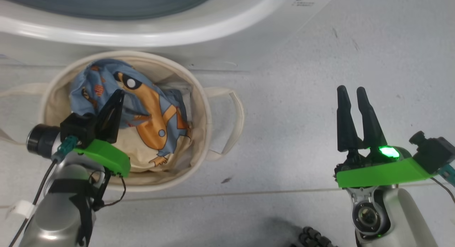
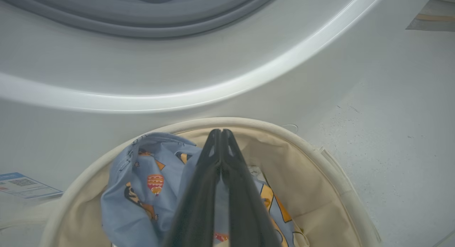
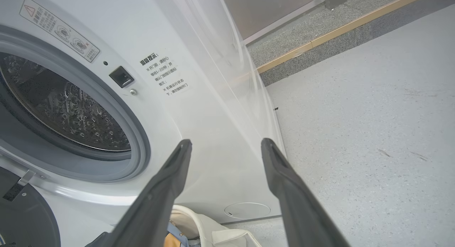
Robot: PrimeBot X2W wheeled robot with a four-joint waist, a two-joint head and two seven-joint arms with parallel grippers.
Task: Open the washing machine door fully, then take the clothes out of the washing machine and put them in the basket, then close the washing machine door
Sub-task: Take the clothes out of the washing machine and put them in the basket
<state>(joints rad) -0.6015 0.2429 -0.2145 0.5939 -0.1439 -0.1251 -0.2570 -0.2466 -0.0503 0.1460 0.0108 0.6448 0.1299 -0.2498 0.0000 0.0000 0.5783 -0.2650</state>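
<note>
In the head view, the big white boxy washing machine [image 1: 149, 32] sits at 12 o'clock. Just under it stands the round cream cloth basket [image 1: 208, 115], a bit toward 9 o'clock. The soft blue clothes [image 1: 149, 112] with orange cartoon animals lie inside the basket. The left gripper [image 1: 120, 94] hangs over the basket at 8 o'clock, its two dark fingers pressed tight together. The right gripper [image 1: 351, 89] is at 4 o'clock over the pale grey floor [image 1: 302, 97], well apart from the basket.

In the left wrist view, the two fingers meet at their tips and grab nothing. The blue clothes lie below them in the basket, from 6 to 8 o'clock. The machine's grey ring is at 12 o'clock.

In the right wrist view, the right fingers stand wide apart with nothing between them. The shiny drum is at 9 o'clock. The round washing machine door [image 3: 28, 218] hangs open at 8 o'clock. A bit of the basket peeks in at 6 o'clock.
</note>
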